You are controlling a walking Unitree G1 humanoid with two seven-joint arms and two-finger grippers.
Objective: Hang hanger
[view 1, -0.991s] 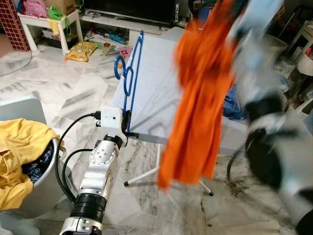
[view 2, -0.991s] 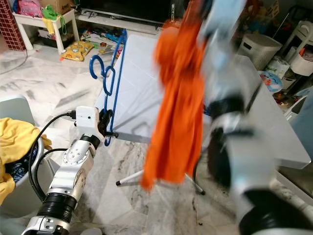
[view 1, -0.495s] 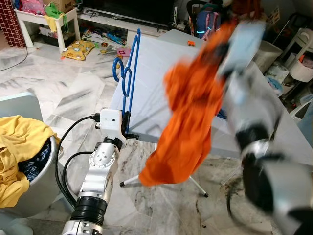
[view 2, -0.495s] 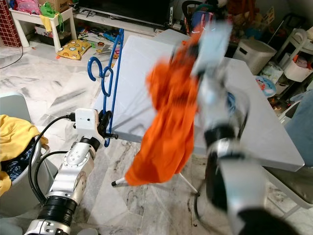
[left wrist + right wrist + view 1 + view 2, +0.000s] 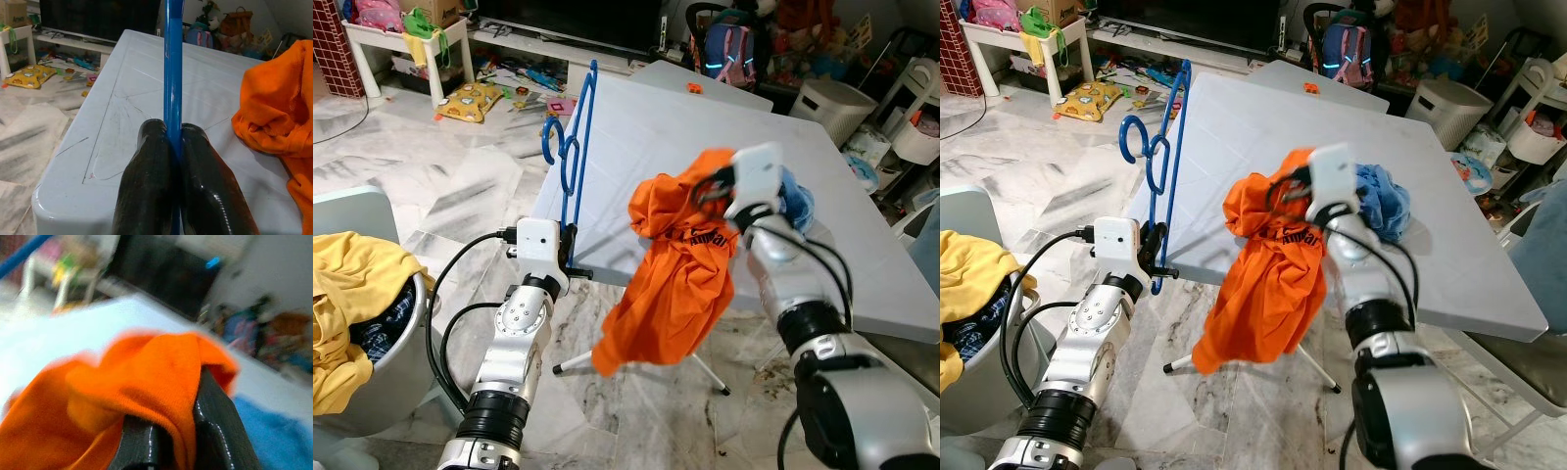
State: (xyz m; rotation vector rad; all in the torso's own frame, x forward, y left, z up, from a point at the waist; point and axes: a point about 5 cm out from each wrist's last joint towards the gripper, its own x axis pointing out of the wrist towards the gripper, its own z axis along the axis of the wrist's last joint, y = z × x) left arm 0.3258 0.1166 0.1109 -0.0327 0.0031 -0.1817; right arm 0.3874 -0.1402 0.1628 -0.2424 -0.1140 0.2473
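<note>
Cluttered living room, marble floor, pale folding surface point(image 5: 636, 147) mid-frame. At far left, grey basket point(image 5: 386, 377) stuffed with yellow clothes point(image 5: 347, 294). Left of centre, left gripper point(image 5: 165, 142) pinched tight on blue hanger point(image 5: 576, 147), held upright at surface edge. Right of centre, right gripper point(image 5: 168, 423) clamped on orange shirt point(image 5: 675, 284), hem dangling off edge. Likely risk: bunched cloth missing or snagging hanger.

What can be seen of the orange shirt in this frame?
The orange shirt is soft knit cloth with dark lettering, bunched at the top where the right hand pinches it. The rest hangs limp past the near edge of the white table, toward the floor. A blue cloth lies just behind it.
</note>
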